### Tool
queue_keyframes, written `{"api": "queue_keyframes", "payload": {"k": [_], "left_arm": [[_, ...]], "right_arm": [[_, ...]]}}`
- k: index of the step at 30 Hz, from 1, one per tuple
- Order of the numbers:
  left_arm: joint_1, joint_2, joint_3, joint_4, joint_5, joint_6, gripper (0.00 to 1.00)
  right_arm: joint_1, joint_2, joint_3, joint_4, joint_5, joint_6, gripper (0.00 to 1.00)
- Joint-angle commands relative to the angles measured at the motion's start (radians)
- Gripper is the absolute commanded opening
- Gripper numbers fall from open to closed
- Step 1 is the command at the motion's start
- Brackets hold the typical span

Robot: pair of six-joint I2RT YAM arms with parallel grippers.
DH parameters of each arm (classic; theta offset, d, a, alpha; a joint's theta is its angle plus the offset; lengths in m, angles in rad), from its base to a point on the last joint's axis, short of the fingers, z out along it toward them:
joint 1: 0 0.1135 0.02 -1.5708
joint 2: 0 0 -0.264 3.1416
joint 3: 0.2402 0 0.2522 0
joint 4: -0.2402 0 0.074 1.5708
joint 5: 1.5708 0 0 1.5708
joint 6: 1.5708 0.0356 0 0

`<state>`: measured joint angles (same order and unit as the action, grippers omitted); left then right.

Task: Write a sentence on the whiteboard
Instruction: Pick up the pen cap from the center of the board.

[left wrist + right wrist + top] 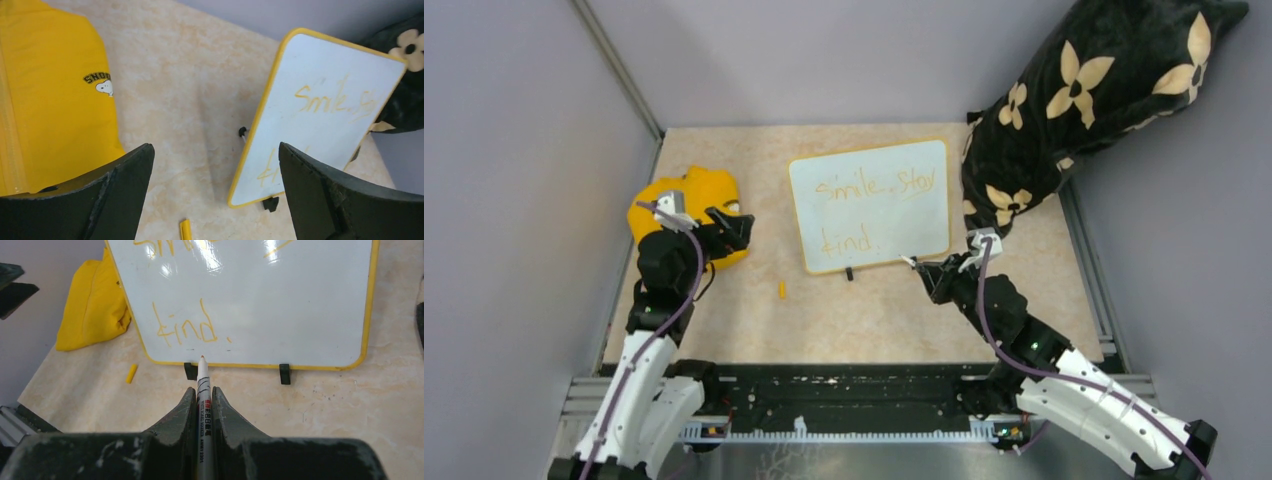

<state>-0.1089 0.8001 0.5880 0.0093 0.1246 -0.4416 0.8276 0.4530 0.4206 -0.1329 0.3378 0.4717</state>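
At the left of the top view, a yellow cloth (686,200) lies bunched on the counter (864,320). The left gripper (215,150) hangs just beside it with its jaws spread wide and holding nothing. It is moving, in a position that leaves the writing area free. A small yellow cap (782,290) lies loose on the counter left of centre, apart from everything else, which fits the marker being uncapped. The whiteboard (914,225) stands at the centre of the frame, propped on two black feet (285,374). This leans its face back and turns it toward the arms, presenting the surface to a pen coming from the bottom of the frame. Its long axis runs left to right, with the right end slightly higher in the frame. The sentence (874,185) follows that axis in two orange lines, "Smile, Stay" above and "kind." at the lower left. The full stop suggests the text is complete. The marker (204,420) is pinched between the jaws of the right gripper (203,390), below the board's lower right corner in the top view. It lies in line with the gripper, probably so that wrist motion carries straight to the tip. In the right wrist view its long axis runs bottom to top, with the tip aimed at the lower frame under "kind". Contact with the board cannot be confirmed. A black flowered cushion (1074,90) fills the upper right, behind the board.
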Motion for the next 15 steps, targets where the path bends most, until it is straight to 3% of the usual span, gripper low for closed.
{"api": "queue_keyframes", "payload": {"k": [1,5,8,11,15], "left_arm": [[-0.048,-0.145,-0.077,-0.059,-0.049,-0.028,0.99],[-0.133,0.048,0.044,-0.329,-0.064,0.035,0.99],[-0.215,0.195,0.129,-0.492,-0.204,-0.026,0.99],[-0.259,0.279,0.151,-0.538,-0.217,-0.049,0.99],[-0.283,0.313,0.125,-0.496,-0.090,0.034,0.99]], "right_arm": [[-0.008,-0.005,0.058,-0.033,0.014,-0.013,0.00],[-0.006,-0.015,0.073,-0.070,0.032,-0.012,0.00],[-0.007,-0.032,0.077,-0.099,0.039,-0.002,0.00],[-0.006,-0.051,0.067,-0.124,0.045,0.004,0.00],[-0.007,-0.065,0.054,-0.148,0.050,0.016,0.00]]}}
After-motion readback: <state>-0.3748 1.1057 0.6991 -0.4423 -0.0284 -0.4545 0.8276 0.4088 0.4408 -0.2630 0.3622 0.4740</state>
